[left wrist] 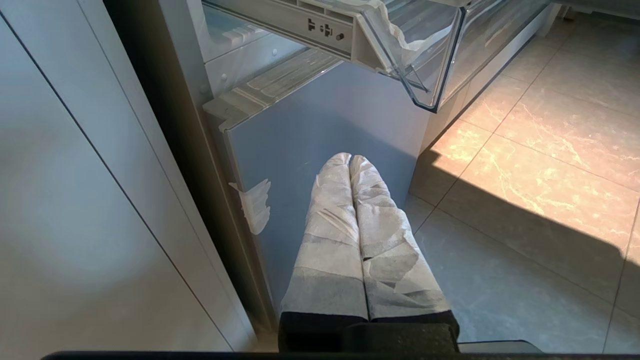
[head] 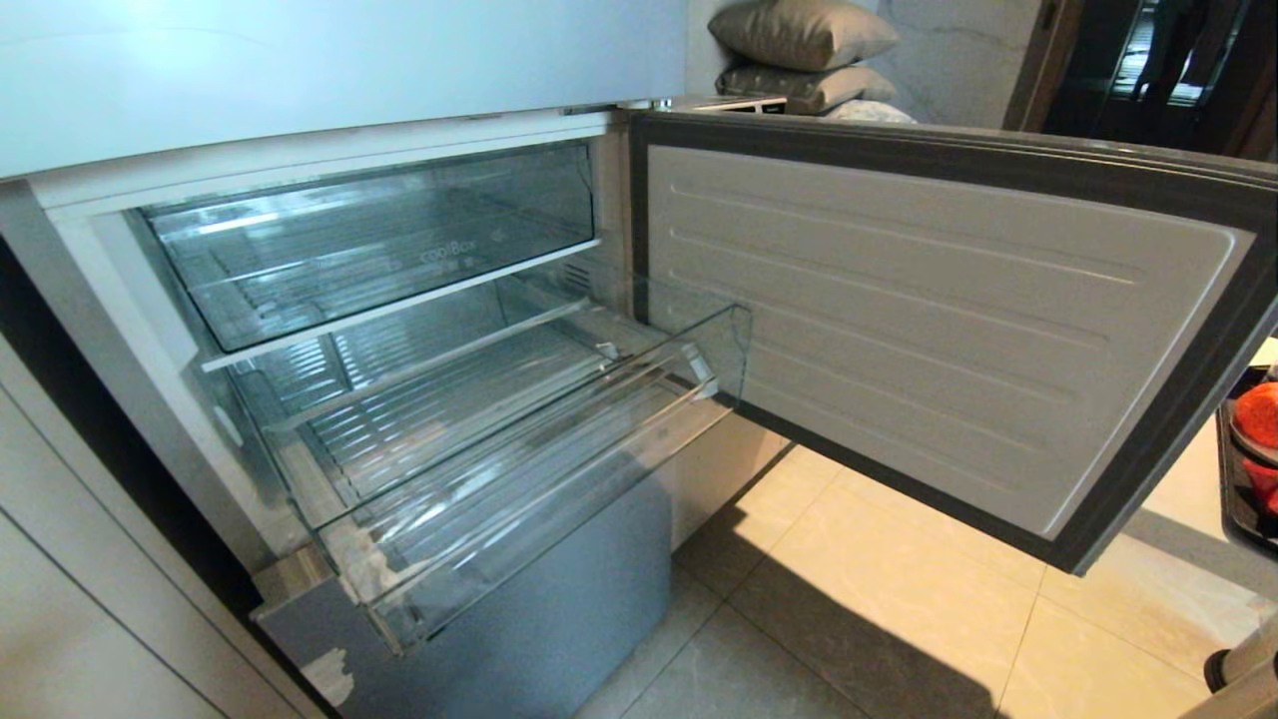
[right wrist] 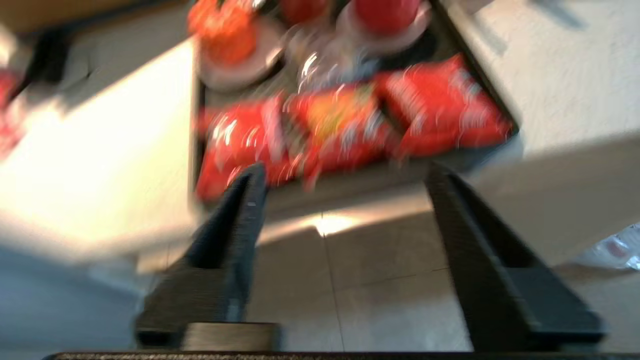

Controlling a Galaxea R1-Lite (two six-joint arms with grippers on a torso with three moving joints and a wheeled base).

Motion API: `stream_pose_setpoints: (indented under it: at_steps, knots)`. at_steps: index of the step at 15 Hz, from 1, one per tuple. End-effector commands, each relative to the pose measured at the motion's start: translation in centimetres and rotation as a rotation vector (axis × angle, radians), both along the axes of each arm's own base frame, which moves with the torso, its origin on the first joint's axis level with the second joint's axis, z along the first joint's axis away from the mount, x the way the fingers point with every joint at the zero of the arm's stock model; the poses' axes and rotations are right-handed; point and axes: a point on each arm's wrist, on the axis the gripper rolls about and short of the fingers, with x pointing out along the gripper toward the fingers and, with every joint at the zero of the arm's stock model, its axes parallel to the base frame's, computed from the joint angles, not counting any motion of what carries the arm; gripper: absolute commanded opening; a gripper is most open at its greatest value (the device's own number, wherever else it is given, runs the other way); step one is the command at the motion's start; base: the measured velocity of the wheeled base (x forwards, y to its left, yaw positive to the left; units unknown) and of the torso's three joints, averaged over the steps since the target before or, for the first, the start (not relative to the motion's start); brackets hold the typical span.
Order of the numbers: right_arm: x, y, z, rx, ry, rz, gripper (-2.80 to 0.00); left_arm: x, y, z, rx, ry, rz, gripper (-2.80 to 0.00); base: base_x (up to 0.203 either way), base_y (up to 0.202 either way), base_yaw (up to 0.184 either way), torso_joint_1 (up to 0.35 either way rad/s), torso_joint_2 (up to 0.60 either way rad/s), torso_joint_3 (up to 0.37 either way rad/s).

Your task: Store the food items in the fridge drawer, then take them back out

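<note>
- Far right in the head view, red packets and red-orange food items (head: 1260,414) on small plates sit in a dark tray (head: 1230,489), well apart from the fridge.
- Likely light, soft and crinkly, the packets would not roll; a grip across the widest part looks safest.
- Pulled out and seemingly empty, the fridge drawer (head: 559,469) is rigid clear plastic.
- Above the tray, the right gripper (right wrist: 345,172) is spread wide, holding nothing.
- Low beside the fridge, the left gripper (left wrist: 350,159) is pressed closed, idle.

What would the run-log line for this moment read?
clear plastic fridge drawer: pulled out, empty | left gripper: shut, parked low | right gripper: open, empty, facing red food packets on dark tray
</note>
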Motion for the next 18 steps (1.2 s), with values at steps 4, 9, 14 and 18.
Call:
stream_pose_setpoints:
  at_steps: [4, 9, 14, 18]
  knots:
    - [4.3, -8.6, -1.1, -0.007, -0.024, -0.033, 0.0, 0.0, 0.0, 0.0, 0.0, 0.0, 0.001, -2.8, 0.0, 0.0, 0.0, 0.0, 0.0, 0.0]
    - [8.1, -14.1, -1.6, -0.032, -0.023, 0.005, 0.0, 0.0, 0.0, 0.0, 0.0, 0.0, 0.001, -2.8, 0.0, 0.0, 0.0, 0.0, 0.0, 0.0]
    - [11.8, -19.1, -3.4, -0.037, -0.034, 0.097, 0.0, 0.0, 0.0, 0.0, 0.0, 0.0, 0.001, -2.8, 0.0, 0.0, 0.0, 0.0, 0.0, 0.0]
    - [12.3, -21.7, -4.6, -0.051, -0.003, 0.085, 0.0, 0.0, 0.0, 0.0, 0.0, 0.0, 0.002, -2.8, 0.0, 0.0, 0.0, 0.0, 0.0, 0.0]
